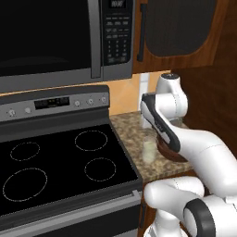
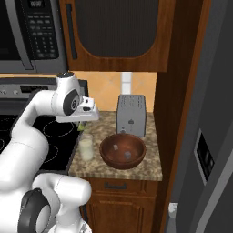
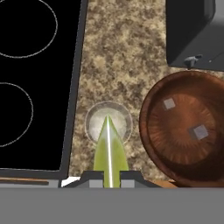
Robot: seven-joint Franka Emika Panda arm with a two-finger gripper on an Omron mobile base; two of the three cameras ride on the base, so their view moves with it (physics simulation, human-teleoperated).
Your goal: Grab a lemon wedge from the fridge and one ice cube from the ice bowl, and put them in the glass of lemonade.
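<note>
end effector [image 3: 109,177]: pinching the lemon wedge [image 3: 109,148] between its two dark tips; the wedge's point reaches up over the glass rim in the hand view.
lemon wedge: yellow-green, thin, pale stripe down its middle. Judged light, soft and wet, so slippery; a hard squeeze would likely crush it. Held by its broad end, point free.
glass of lemonade [image 2: 86,148]: small clear tumbler on the counter [image 2: 148,168], pale liquid inside. In the hand view its round mouth lies directly under the wedge tip. Judged fragile and easy to tip; best not touched, only dropped into from above.
ice bowl [image 2: 123,151]: dark reddish-brown, at 3 o'clock of the glass in the hand view, just beside it, rims apart as far as can be told.
ice cube [image 3: 201,131]: pale cube on the bowl floor, toward 3 o'clock of the bowl's centre; a second like cube [image 3: 169,103] toward 11 o'clock, the two well apart. Judged hard, slick, small; take by two opposite flat faces, coming straight down, clear of the bowl wall.
toaster [image 2: 131,114]: behind the bowl, at 12 o'clock of it in the right base view.
stove [image 1: 55,162]: black cooktop at 9 o'clock of the glass.
step in hand (judgement): wedge over the glass, release due; ice cube not yet fetched.
risk (judgement): wedge may stick to a tip on opening.
</note>
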